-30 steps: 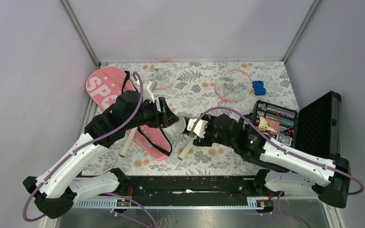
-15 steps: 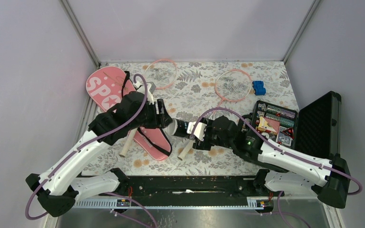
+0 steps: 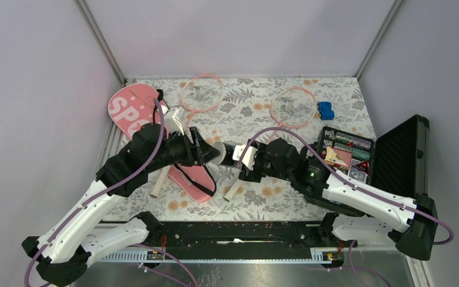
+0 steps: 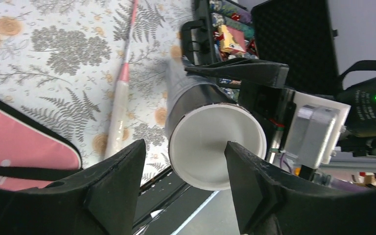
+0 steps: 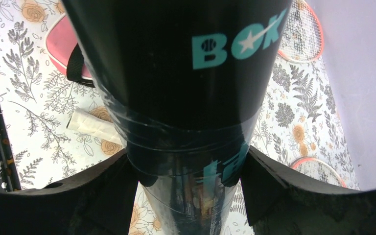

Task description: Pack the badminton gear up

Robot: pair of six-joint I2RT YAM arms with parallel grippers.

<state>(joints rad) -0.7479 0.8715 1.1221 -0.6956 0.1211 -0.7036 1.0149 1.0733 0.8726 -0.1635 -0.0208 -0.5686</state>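
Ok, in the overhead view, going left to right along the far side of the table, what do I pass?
pink bag → first racket head → second racket head → blue toy → open black case

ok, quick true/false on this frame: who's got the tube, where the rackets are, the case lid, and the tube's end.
1. The right gripper is clamped on the black tube. True.
2. Both rackets are already inside the pink bag. False: the left racket and the right racket lie out on the table, heads toward the far edge.
3. The black case is closed. False: its lid stands open and the contents show.
4. The tube end facing the left gripper carries a white cap. True. The jaws stand apart with one finger in front of it.
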